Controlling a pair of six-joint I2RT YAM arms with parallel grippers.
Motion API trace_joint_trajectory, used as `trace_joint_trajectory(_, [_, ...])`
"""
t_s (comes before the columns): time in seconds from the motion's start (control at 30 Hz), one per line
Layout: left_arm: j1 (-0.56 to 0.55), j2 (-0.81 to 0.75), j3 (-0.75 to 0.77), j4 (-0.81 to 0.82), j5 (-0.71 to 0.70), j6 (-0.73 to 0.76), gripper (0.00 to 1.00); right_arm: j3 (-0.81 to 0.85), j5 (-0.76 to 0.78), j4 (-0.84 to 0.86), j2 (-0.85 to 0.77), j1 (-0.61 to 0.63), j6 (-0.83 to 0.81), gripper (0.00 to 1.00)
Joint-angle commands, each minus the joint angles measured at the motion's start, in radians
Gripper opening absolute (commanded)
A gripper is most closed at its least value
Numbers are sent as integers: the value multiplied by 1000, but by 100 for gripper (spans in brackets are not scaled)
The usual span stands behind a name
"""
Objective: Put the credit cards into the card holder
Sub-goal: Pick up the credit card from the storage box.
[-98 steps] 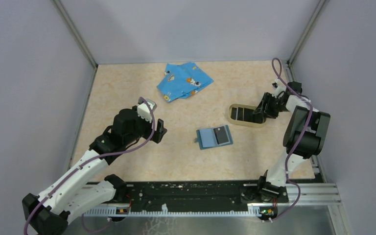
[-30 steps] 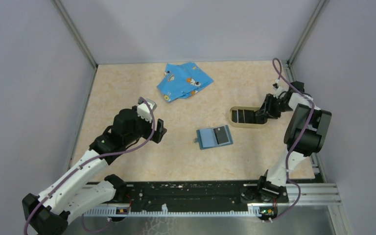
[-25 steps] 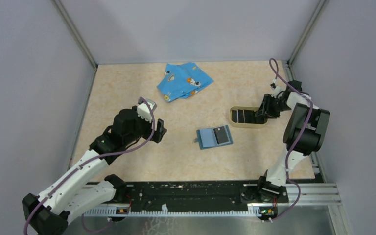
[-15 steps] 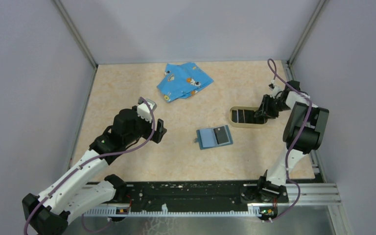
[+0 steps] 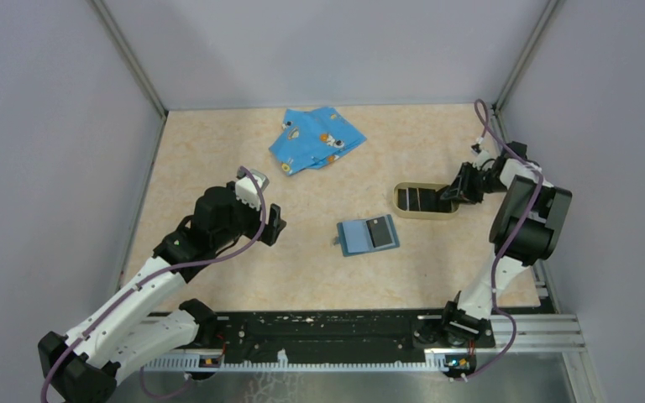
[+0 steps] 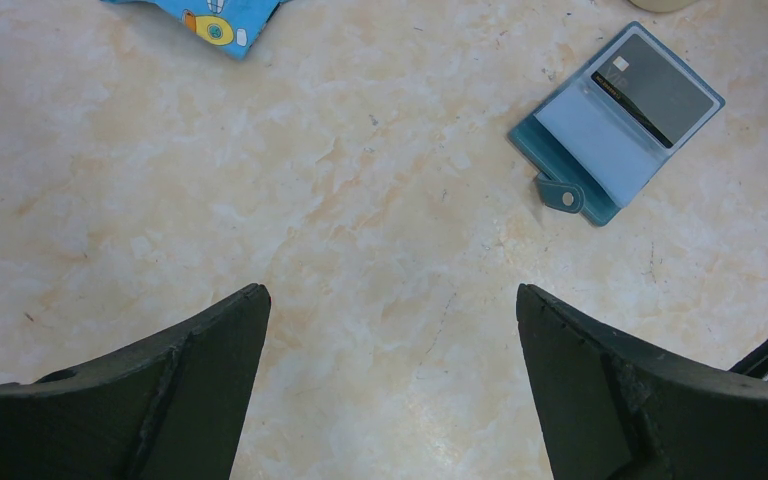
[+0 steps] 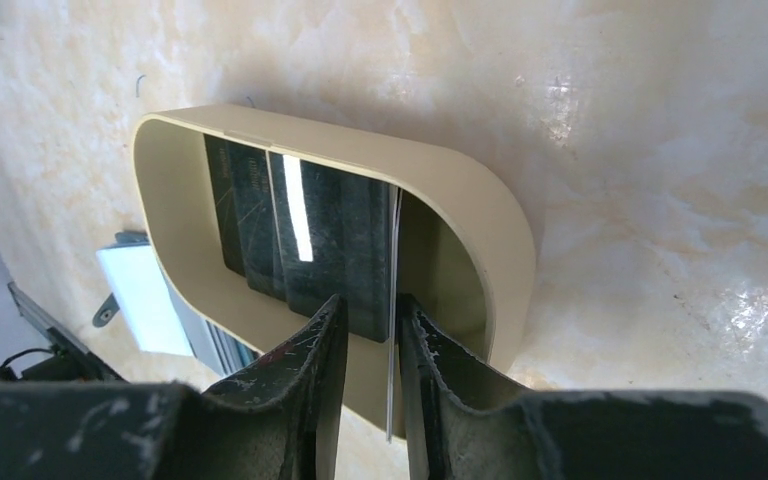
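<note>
The left gripper [image 6: 390,300] hangs over bare worktop [image 5: 218,168] with its jaws spread wide and nothing in them, at about 9 o'clock from the card holder [image 5: 369,235]. A cartoon-print cloth [image 5: 315,138] lies well apart at the holder's 11 o'clock.

The card holder lies open and flat near the middle, one dark card [image 5: 379,230] already seated in its right half.

At the holder's 2 o'clock sits the tan tray [image 7: 500,230], and the remaining credit cards [image 7: 330,240] lie inside it. The right gripper [image 7: 370,320] reaches into the tray's right end, jaws drawn close either side of one card [image 7: 393,300] standing on edge. They do not pinch it yet.

The risks, as I judge them:
- The grip will be on a thin edge, so the card could twist or slip out on lifting.
- The fingers sit hard by the tray wall, so a lift might drag or tip the light tray.
- The holder is unrestrained, so pushing a card in could slide it across the worktop.
</note>
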Motion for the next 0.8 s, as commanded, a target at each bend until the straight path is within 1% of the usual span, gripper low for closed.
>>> trace_joint_trajectory(0.0, [4, -6, 0, -2, -2, 8, 99, 55, -106, -13, 11, -22, -9, 24])
trace_joint_trajectory(0.17, [3, -4, -1, -2, -2, 8, 99, 56, -115, -16, 16, -29, -11, 23])
trace_joint_trajectory(0.33, [4, -5, -1, -2, -2, 8, 99, 52, -51, -7, 9, -31, -14, 21])
trace_joint_trajectory(0.53, [3, -3, 0, -2, 0, 8, 99, 51, -9, -3, 18, -16, -17, 27])
trace_joint_trajectory(0.77, [4, -3, -1, -2, -3, 8, 99, 61, 12, -12, 55, 33, -23, 30])
